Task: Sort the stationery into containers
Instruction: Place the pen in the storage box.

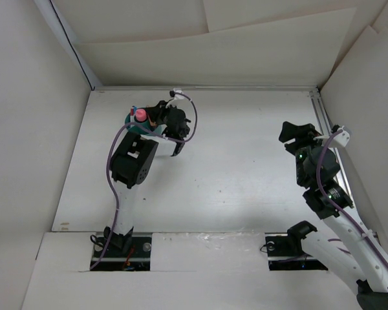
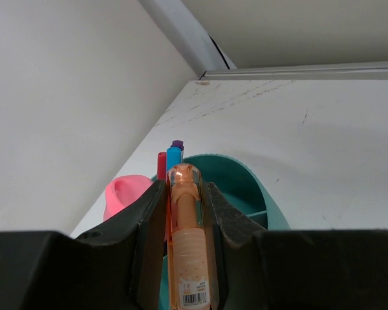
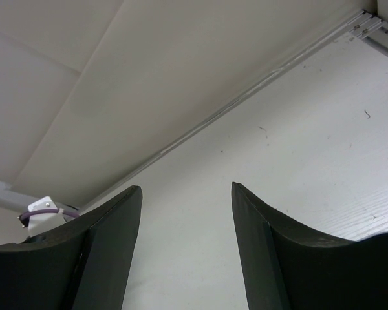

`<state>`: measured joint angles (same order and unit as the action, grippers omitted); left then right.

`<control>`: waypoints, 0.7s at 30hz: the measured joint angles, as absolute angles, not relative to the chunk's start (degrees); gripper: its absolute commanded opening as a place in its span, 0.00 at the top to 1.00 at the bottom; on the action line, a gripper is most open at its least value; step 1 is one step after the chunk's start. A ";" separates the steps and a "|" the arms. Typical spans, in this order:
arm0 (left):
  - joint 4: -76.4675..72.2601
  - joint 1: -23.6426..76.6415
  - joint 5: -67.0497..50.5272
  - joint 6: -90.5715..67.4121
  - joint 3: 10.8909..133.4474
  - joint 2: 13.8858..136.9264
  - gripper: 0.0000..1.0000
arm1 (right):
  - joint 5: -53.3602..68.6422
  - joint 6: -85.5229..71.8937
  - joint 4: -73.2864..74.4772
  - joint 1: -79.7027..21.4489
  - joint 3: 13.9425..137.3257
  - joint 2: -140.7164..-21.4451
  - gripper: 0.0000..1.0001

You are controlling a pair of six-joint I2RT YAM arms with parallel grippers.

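My left gripper (image 2: 184, 184) is shut on a chunky orange marker (image 2: 185, 226), held lengthwise between the jaws just above the near rim of the round teal cup (image 2: 252, 184). Thin pens with red (image 2: 161, 160), blue (image 2: 174, 155) and purple (image 2: 178, 144) caps stand in the cup behind the marker, and a pink piece (image 2: 124, 192) shows at the cup's left. In the top view the left gripper (image 1: 156, 116) is over the teal cup (image 1: 132, 124) at the table's far left, with the pink piece (image 1: 141, 115) poking up. My right gripper (image 1: 292, 133) is open and empty over bare table (image 3: 186, 187).
White walls close the table on the left, back and right. The cup stands near the back-left corner, close to the left wall (image 2: 64, 97). A metal rail (image 1: 324, 123) runs along the right edge beside the right arm.
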<state>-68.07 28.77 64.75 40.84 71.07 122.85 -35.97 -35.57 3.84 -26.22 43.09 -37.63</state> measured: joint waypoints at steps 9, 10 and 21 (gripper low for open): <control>-68.79 28.77 65.34 41.39 71.07 124.36 0.68 | -35.68 -35.57 3.79 -26.22 43.09 -37.91 0.37; -68.82 28.77 65.39 41.41 71.07 124.42 0.66 | -35.57 -35.57 3.84 -26.22 43.09 -38.02 0.37; -69.06 28.77 65.69 41.21 71.07 124.09 0.47 | -35.51 -35.57 3.79 -26.22 43.09 -38.28 0.37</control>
<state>-69.06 28.77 65.69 41.21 71.07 124.09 -35.51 -35.57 3.79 -26.22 43.09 -38.28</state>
